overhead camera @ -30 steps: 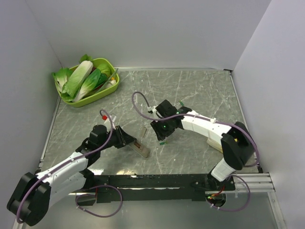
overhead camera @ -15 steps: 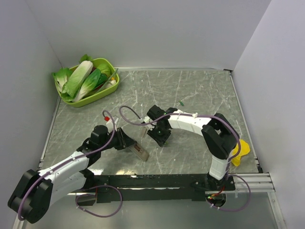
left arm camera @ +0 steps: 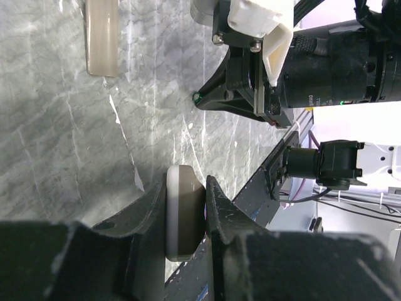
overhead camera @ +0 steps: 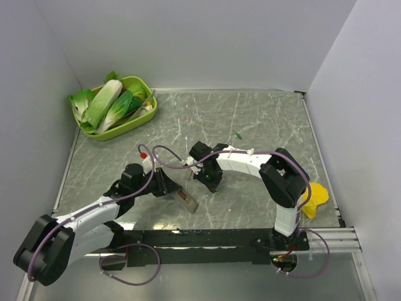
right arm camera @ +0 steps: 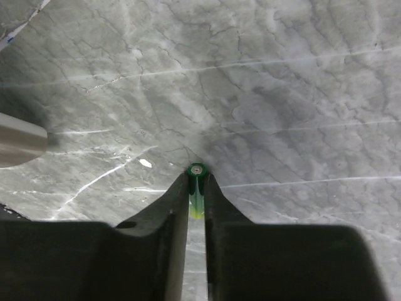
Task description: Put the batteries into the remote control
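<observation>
R gripper [right arm camera: 197,180] clamped on green battery [right arm camera: 197,188] — thin glossy cylinder, metal end cap facing out, tip close to grey veined marble table [right arm camera: 282,94]. L gripper [left arm camera: 185,188] grasping remote control [left arm camera: 183,219] — slim matte grey-brown bar w/ rounded corners, pinched across its thickness. Second battery [overhead camera: 239,135] lies loose on marble, well apart.

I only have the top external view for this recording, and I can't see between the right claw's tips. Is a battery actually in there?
Observer: Yes. The right wrist view shows a green battery pinched in the right claw, its round end showing at the tips.
Operator: And the left claw's hold on the remote?
Observer: The left wrist view shows the left claw closed on one rounded end of the remote control.
</observation>
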Robot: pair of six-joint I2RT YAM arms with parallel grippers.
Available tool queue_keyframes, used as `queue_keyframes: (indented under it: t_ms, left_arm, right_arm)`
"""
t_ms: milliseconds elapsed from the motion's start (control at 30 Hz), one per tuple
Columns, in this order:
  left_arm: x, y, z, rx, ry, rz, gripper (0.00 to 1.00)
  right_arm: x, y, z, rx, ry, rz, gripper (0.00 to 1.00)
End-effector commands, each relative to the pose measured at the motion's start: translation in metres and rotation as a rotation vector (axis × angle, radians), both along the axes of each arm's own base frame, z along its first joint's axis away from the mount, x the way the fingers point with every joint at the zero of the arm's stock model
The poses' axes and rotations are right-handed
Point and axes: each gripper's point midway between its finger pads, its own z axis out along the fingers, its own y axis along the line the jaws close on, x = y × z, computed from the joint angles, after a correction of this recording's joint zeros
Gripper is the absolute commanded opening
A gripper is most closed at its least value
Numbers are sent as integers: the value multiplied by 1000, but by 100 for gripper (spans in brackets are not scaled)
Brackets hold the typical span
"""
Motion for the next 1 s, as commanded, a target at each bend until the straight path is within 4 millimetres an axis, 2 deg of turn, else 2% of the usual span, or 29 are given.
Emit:
queue_keyframes:
  t_ms: [0,67,200,233,300,367,400,433,467,500,567,600,767,867,967]
  left_arm:
    - [7,-5,10,-10,-51,-25,1]
    - [9,-6,8,-12,-43,-26,1]
    - [10,-11,9,-30,-44,-56,1]
    - [10,-14,10,-41,-51,-70,1]
    - [12,-17,13,-54,-57,-76,1]
    - [14,-21,17,-73,-60,-88,1]
    - [15,-22,18,-78,-60,-92,1]
    - [16,-24,21,-89,-67,-99,1]
    - [16,-25,23,-100,-66,-102,1]
    - [16,-26,25,-106,-72,-106,1]
    - [17,-28,31,-130,-88,-123,1]
    - [17,-29,33,-138,-93,-128,1]
    - [20,-35,48,-182,-89,-158,1]
    - [23,-38,63,-197,-109,-172,1]
    - [26,-39,76,-197,-123,-175,1]
  right_arm:
    - [-1,-5,-4,-29,-12,18,4]
    - [0,-1,1,6,-24,14,0]
    - [2,12,18,118,-45,-36,0]
    - [2,19,32,182,-55,-42,0]
    - [8,26,44,277,-86,-88,0]
    - [5,32,68,396,-116,-100,0]
    - [14,43,83,488,-158,-126,0]
    - [10,44,99,558,-185,-126,0]
    - [6,53,112,640,-186,-113,0]
    - [12,64,133,741,-236,-120,0]
    - [1,70,156,888,-248,-105,0]
    - [4,80,180,1001,-302,-71,0]
    - [-18,95,211,1189,-336,31,0]
    - [-27,102,220,1240,-375,117,0]
    - [-29,102,219,1241,-410,151,0]
